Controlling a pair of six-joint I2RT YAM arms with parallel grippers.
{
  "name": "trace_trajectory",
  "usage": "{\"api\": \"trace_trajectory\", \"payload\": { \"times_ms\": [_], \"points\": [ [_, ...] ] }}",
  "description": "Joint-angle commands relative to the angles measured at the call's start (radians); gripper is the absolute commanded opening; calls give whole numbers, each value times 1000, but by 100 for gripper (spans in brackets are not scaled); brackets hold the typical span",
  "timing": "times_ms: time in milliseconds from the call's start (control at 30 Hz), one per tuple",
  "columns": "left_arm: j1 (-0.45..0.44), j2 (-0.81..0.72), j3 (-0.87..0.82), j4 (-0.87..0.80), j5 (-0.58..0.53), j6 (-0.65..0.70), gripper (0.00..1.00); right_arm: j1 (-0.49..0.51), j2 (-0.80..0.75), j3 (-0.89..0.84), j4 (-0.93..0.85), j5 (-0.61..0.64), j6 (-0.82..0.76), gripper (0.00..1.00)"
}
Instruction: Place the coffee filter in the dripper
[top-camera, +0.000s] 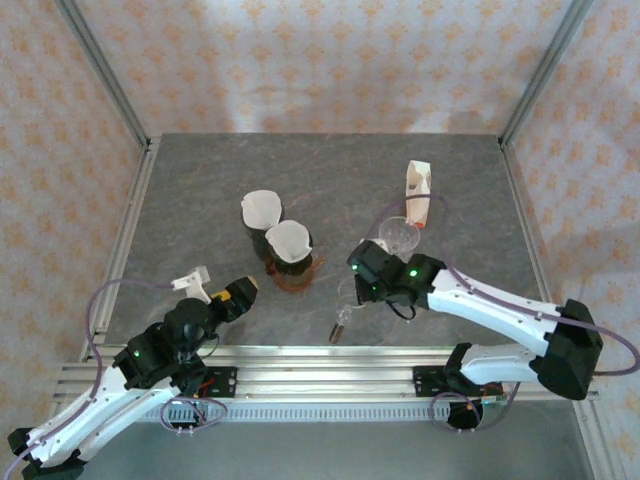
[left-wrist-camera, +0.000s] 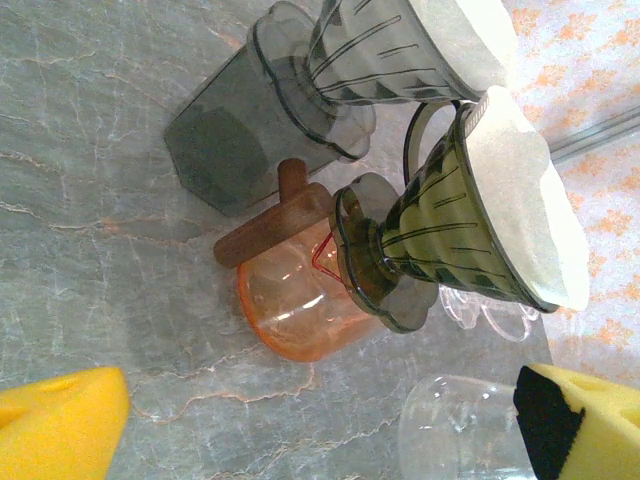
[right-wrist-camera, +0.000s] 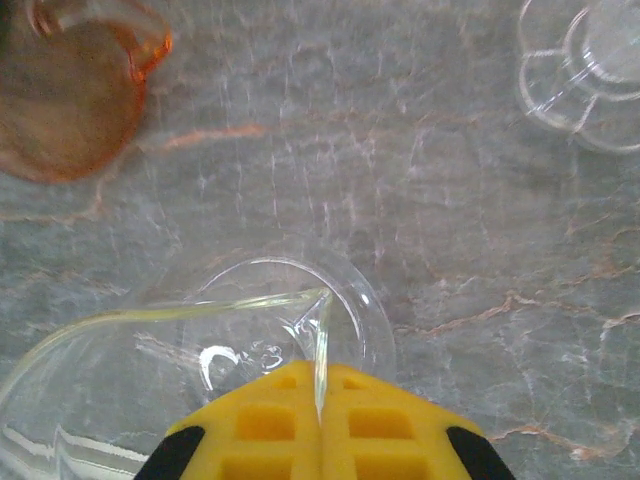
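Stage of task: judged at or near the finish, going by the white coffee filter (left-wrist-camera: 520, 200) seated in the smoked dripper (left-wrist-camera: 430, 240) atop the orange server (left-wrist-camera: 295, 305). Also noted: a second filter (left-wrist-camera: 455, 30) lining a second dark dripper (left-wrist-camera: 365, 55) just behind. Next move: reckoned to call for little beyond a check of the paper's seating against the cone, then a clean retreat without brushing the stack. Alternatively, a fresh paper for the clear dripper (top-camera: 400, 235), seemingly bare, standing near the filter packet (top-camera: 418, 190); choice between the two left unsettled. Left gripper (left-wrist-camera: 320, 425): spread to the full, nothing between the yellow pads (left-wrist-camera: 60, 420), aimed at the stacked dripper from low and to one side. Position of coffee filter: ahead of those jaws, apart from both pads, not between them. Right gripper (right-wrist-camera: 320, 405): pressed together on the thin rim of a clear glass server (right-wrist-camera: 260, 330) resting on the marbled table (right-wrist-camera: 480, 200); well apart from the coffee filter.
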Motion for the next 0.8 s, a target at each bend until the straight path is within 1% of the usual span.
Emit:
{"api": "trace_trajectory", "payload": {
  "times_ms": [0,167,267,333,433,533,633,667,733,767],
  "points": [
    [3,2,-20,31,3,-24,100,32,37,-1,65,62,41,4],
    [4,6,-27,35,6,-28,100,59,76,-7,106,86,61,5],
    [4,6,-30,37,5,-27,100,60,91,-17,121,88,73,8],
    [3,6,-32,37,5,-27,100,60,95,-22,127,88,80,16],
    [3,6,-33,39,3,-25,100,59,73,-24,126,102,89,39],
    [3,6,-36,42,3,-24,100,60,28,-22,114,141,101,53],
    [4,6,-39,45,2,-24,100,54,-32,-14,77,214,128,60],
    [3,6,-41,47,2,-23,100,38,-42,-18,66,238,140,61],
    [5,6,-42,48,2,-22,100,-29,-120,-36,63,249,165,63],
    [5,6,-42,48,2,-22,100,-80,-150,-51,65,243,179,63]
  ]
}}
